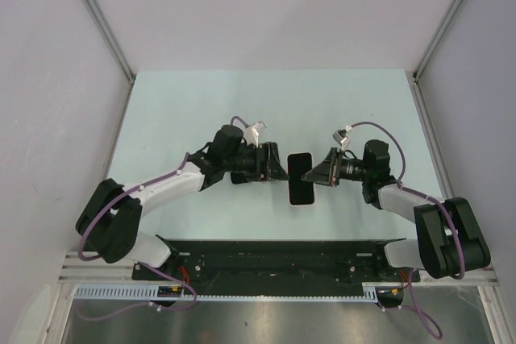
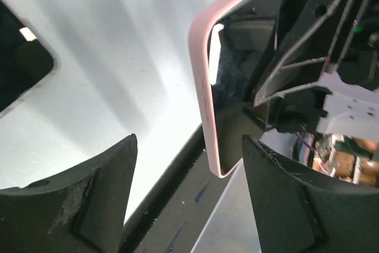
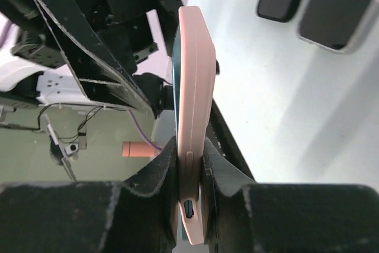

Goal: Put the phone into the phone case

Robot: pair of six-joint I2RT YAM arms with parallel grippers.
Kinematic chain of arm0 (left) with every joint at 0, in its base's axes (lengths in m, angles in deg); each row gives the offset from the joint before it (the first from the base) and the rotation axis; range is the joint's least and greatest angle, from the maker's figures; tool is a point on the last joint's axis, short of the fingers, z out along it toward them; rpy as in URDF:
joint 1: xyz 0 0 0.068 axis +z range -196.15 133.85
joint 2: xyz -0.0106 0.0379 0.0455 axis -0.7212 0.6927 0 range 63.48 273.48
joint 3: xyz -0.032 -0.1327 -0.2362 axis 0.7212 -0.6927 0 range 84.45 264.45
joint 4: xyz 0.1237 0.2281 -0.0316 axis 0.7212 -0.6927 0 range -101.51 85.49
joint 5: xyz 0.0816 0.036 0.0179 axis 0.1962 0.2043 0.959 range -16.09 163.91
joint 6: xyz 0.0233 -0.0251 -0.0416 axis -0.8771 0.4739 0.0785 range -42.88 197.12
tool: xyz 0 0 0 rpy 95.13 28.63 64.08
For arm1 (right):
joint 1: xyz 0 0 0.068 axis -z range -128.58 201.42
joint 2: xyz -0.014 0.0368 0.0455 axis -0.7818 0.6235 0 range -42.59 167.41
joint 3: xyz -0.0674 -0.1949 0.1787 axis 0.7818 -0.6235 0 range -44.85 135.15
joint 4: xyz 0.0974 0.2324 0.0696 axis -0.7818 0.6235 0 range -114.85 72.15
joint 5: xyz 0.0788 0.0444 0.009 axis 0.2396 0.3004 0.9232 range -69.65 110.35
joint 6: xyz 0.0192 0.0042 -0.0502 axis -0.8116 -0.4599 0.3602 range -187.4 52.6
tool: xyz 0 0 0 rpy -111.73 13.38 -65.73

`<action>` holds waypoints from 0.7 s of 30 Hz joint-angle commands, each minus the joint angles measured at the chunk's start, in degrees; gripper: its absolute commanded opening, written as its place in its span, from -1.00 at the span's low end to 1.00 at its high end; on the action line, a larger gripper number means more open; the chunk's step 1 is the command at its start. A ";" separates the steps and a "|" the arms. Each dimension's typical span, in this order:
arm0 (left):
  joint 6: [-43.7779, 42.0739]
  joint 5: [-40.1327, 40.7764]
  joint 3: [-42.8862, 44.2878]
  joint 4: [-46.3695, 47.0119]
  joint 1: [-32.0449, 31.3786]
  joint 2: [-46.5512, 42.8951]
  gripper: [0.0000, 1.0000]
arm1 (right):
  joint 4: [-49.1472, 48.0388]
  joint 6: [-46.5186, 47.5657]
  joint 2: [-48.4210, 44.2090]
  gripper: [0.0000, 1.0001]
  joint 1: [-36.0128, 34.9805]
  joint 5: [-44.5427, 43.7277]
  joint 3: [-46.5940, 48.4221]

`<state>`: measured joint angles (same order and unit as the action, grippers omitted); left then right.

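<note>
The pale bench (image 1: 201, 102) fills the overhead view, and the phone (image 1: 301, 177) sits at its centre, between the two arms and apparently raised off the surface.

In the left wrist view its dark screen (image 2: 246, 57) lies inside the pink phone case (image 2: 204, 87), whose rim runs round the visible corners. I cannot tell whether the far edge is fully seated.

The right pincer (image 3: 190, 176) is clamped on the phone case, edge-on near its lower end at the bottom centre of that frame. The left pincer (image 2: 189, 146) stands apart, fingers spread in the lower corners and touching nothing.

The main risk, as I judge it, is the single grip. It pinches only one end, so the long free end could pivot or slide out and drop to the bench. A squeeze across the soft case might also bow it and pop a corner off the phone. If the left pincer comes in again off-line, it could knock the phone askew.

No brand, label or writing can be read on anything.
</note>
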<state>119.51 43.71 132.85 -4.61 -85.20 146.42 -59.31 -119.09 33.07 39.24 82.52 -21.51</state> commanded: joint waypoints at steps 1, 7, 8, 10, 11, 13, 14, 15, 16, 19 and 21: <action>1.88 -12.06 -2.69 10.42 0.11 -3.57 0.55 | -11.06 -7.72 -2.79 -1.00 -1.26 4.10 2.51; 8.57 -18.84 -5.68 23.71 0.11 -1.64 0.58 | -23.54 -16.95 -1.04 -1.00 -2.93 4.10 2.68; 9.28 -19.02 -6.38 24.96 0.02 -1.46 0.57 | -24.51 -17.92 -0.52 -1.00 -2.93 3.84 2.68; 11.12 -19.46 -6.83 28.03 0.02 -0.67 0.45 | -27.23 -20.03 0.01 -1.00 -3.19 3.31 2.68; 11.66 -20.16 -7.18 29.00 0.11 -0.24 0.37 | -28.29 -20.82 0.45 -1.00 -3.28 3.13 2.68; 13.32 -20.78 -7.36 31.81 0.20 0.47 0.04 | -31.36 -23.02 1.24 -0.94 -3.55 3.13 2.68; 13.94 -21.04 -7.53 32.61 0.20 0.65 -0.10 | -31.81 -23.29 1.42 -0.91 -3.55 3.22 2.68; 15.08 -21.22 -7.62 33.40 0.11 0.82 -0.21 | -31.90 -23.46 1.68 -0.82 -3.55 3.65 2.68; 15.61 -21.31 -7.71 34.89 0.20 1.08 -0.38 | -31.81 -23.03 1.86 -0.77 -3.55 4.01 2.68; 18.16 -22.27 -7.62 38.05 0.46 1.53 -0.64 | -31.11 -22.59 2.21 -0.55 -3.46 6.03 2.68; 19.39 -22.63 -7.80 39.82 0.64 1.26 -0.77 | -30.85 -22.50 2.21 -0.39 -3.55 7.34 2.42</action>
<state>135.51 23.12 125.31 26.66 -84.85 147.73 -85.58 -139.67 35.52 36.14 86.15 -21.32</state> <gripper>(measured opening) 0.178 0.244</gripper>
